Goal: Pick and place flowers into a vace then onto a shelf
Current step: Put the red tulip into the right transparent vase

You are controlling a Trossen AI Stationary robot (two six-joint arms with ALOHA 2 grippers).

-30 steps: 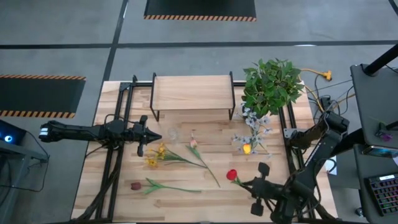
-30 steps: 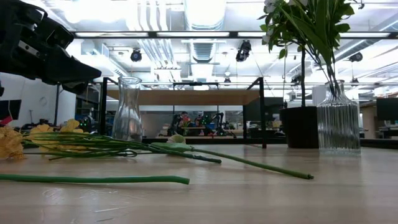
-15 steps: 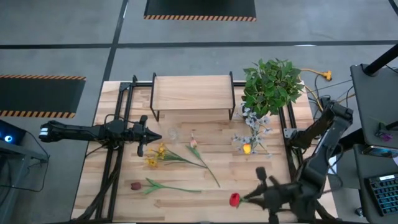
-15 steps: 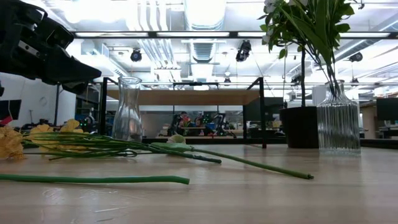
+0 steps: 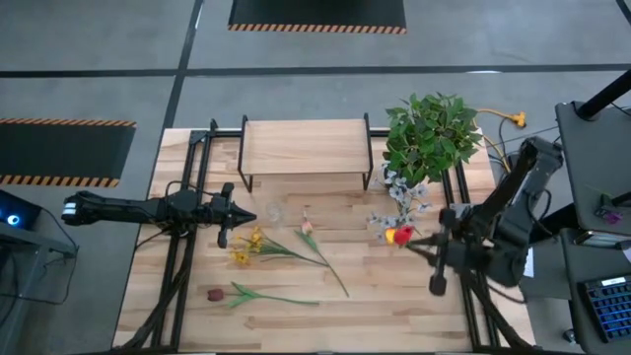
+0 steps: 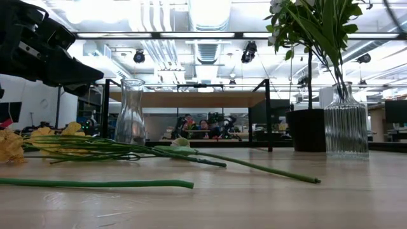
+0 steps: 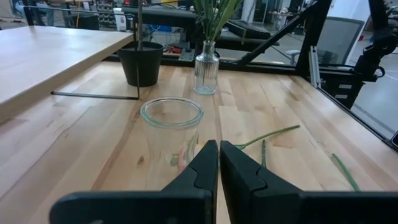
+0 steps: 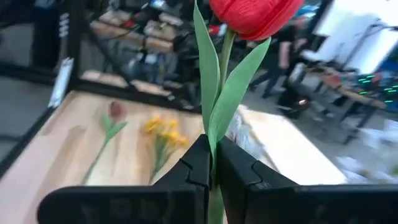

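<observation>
My right gripper [image 5: 422,240] is shut on a red flower [image 5: 402,235] and holds it in the air beside the ribbed glass vase [image 5: 386,227], which has pale sprays and a yellow head in it. My left gripper [image 5: 244,217] is shut and empty, just left of a clear glass vase [image 5: 274,210], which also shows in the left wrist view [image 7: 171,130]. Yellow flowers [image 5: 246,245], a pink flower [image 5: 307,228] and a maroon flower [image 5: 215,294] lie flat on the table. The shelf [image 5: 306,148] stands at the far side. My right gripper pinches the red flower's green stem [image 8: 216,152] and a leaf between its two fingers, a little below the head [image 8: 255,14]. The fingers point about level toward the table's left, and the stem stands upright across them. The flower is lifted clear, its head above the fingertips.
A bushy potted plant [image 5: 430,133] stands at the far right, behind the ribbed vase. Black frame rails run along the table's left [image 5: 177,256] and right [image 5: 461,197] sides. Bare wood lies at the near right [image 5: 394,306].
My right gripper, shut on the red flower, first drew back toward the near edge, then rose and swung toward the far edge, to the ribbed vase. The flower has left the table and is now lifted clear, turned upright with its head above the fingers.
</observation>
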